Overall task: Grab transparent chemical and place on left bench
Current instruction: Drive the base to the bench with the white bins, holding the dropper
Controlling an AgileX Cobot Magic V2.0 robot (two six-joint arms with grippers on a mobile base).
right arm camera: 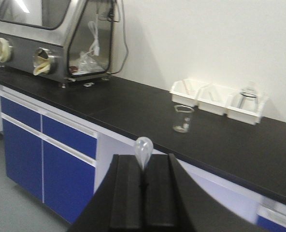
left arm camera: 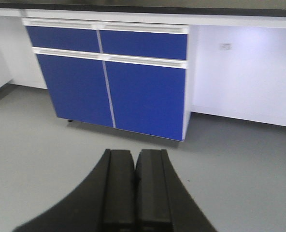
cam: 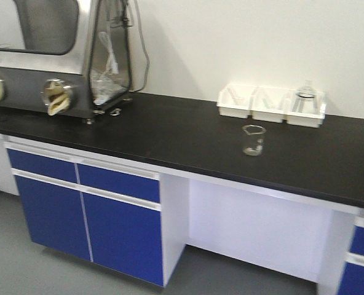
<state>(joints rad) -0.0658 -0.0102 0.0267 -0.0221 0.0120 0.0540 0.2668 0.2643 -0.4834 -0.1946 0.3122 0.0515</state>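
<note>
carry step: right tool (right arm camera: 144, 162) clenched on the transparent chemical (right arm camera: 143, 149).
left tool (left arm camera: 135, 157) clenched, empty; next, the robot likely needs to reach over the desk (right arm camera: 133, 108) and lower gently.

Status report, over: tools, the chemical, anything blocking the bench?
Left tool shut, empty. Right tool shut on transparent chemical. Left bench ahead; beaker and white trays on it.

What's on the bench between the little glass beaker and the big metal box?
Nothing: in the front view, the black bench top between beaker and metal box is bare.
</note>
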